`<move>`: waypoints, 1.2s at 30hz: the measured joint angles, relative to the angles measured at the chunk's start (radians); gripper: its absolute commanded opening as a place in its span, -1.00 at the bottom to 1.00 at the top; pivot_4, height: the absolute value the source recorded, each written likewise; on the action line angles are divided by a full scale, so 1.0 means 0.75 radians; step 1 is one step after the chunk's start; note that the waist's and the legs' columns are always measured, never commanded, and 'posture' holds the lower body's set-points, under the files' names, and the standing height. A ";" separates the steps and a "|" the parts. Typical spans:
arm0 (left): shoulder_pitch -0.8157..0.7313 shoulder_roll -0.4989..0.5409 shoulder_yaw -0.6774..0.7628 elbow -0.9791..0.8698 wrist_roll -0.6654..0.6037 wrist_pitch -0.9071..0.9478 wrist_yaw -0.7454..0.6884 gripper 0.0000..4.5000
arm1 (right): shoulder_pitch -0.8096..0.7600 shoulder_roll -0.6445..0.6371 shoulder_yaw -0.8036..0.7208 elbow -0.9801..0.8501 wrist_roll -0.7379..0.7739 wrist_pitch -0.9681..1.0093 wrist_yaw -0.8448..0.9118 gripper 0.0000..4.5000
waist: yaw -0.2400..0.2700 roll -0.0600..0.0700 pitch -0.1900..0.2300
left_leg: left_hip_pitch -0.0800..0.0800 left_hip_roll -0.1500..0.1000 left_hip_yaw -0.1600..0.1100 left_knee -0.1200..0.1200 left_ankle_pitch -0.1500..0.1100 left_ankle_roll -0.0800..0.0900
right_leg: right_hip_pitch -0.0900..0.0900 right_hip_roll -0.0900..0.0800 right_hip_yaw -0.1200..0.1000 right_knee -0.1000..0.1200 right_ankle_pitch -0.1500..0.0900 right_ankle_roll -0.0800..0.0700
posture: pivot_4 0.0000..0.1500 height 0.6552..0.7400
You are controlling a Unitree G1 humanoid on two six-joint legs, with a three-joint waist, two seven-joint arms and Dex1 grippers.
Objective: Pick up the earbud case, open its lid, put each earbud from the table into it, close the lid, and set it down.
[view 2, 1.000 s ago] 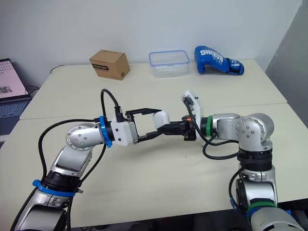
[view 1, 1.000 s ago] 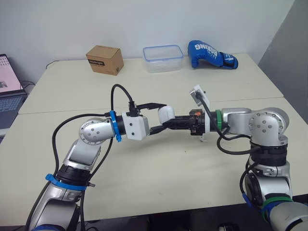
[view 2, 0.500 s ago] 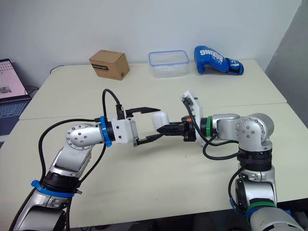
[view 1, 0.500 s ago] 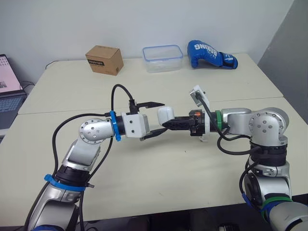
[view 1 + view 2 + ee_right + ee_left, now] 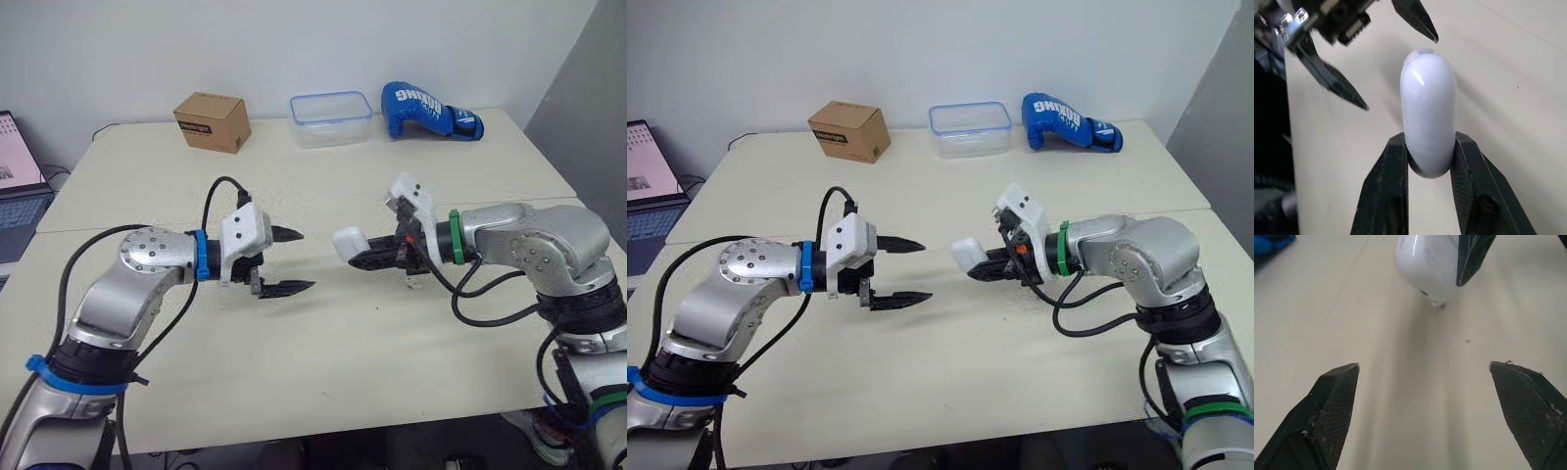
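My right gripper (image 5: 364, 257) is shut on the white earbud case (image 5: 350, 241), holding it above the middle of the table (image 5: 323, 362). The case's lid looks closed, and its rounded end points toward my left gripper (image 5: 304, 260). That gripper is open with nothing in it, a short gap to the left of the case. In the right wrist view the case (image 5: 1428, 122) stands up between the two black fingers (image 5: 1396, 176). In the left wrist view the case (image 5: 1427, 262) hangs beyond my spread fingertips (image 5: 1337, 396). A small white piece (image 5: 410, 285) lies on the table under my right wrist.
Along the far edge stand a cardboard box (image 5: 213, 120), a clear plastic container (image 5: 331, 118) and a blue boxing glove (image 5: 429, 110). A laptop (image 5: 18, 176) sits off the table's left side. A seam (image 5: 118, 227) runs across the table behind my arms.
My left gripper, whose fingers were around the case, has pulled back to the left and away from it. The right gripper has kept hold of the case and shifted slightly.
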 measured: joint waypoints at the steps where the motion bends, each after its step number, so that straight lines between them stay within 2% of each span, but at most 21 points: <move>1: -0.014 0.004 -0.003 0.002 -0.019 0.052 -0.014 0.98 | -0.014 -0.049 0.068 -0.011 -0.064 -0.082 0.062 -0.67 | 0.000 0.000 0.000 | 0.000 0.000 0.000 0.000 0.000 0.000 | 0.000 0.000 0.000 0.000 0.000 0.000 | 1.00 0.78; 4: -0.078 0.001 -0.014 0.007 -0.062 0.171 -0.034 0.98 | -0.048 -0.132 0.205 -0.017 -0.226 -0.273 0.218 -0.67 | -0.001 -0.001 0.000 | 0.000 0.000 0.000 0.000 0.000 0.000 | 0.000 0.000 0.000 0.000 0.000 0.000 | 1.00 0.78; 10: -0.206 -0.040 -0.108 0.059 -0.034 0.229 -0.058 0.98 | -0.130 -0.151 0.381 -0.008 -0.455 -0.444 0.398 -0.67 | -0.001 -0.001 0.000 | 0.000 0.000 0.000 0.000 0.000 -0.001 | 0.000 0.000 0.000 -0.001 0.000 0.000 | 1.00 0.78; 13: -0.220 -0.050 -0.156 0.112 0.012 0.218 -0.069 0.71 | -0.159 -0.133 0.421 0.023 -0.520 -0.455 0.445 -0.67 | 0.000 -0.001 0.000 | -0.001 0.000 0.000 0.000 0.000 -0.001 | -0.001 0.000 0.000 -0.001 0.000 0.000 | 1.00 0.78; 18: -0.245 -0.072 -0.193 0.157 0.062 0.179 -0.095 0.03 | -0.198 -0.094 0.447 0.036 -0.576 -0.430 0.504 -0.67 | 0.000 -0.001 0.000 | -0.002 0.000 0.000 0.001 0.001 -0.001 | -0.001 0.000 0.000 -0.001 0.000 0.000 | 1.00 0.78; 36: -0.277 -0.137 -0.272 0.162 0.151 0.134 -0.158 0.03 | -0.350 0.065 0.527 0.184 -0.677 -0.219 0.557 -0.67 | 0.000 -0.001 0.000 | -0.002 0.000 -0.001 0.001 0.001 -0.001 | -0.002 0.000 0.000 0.000 0.000 0.000 | 1.00 0.78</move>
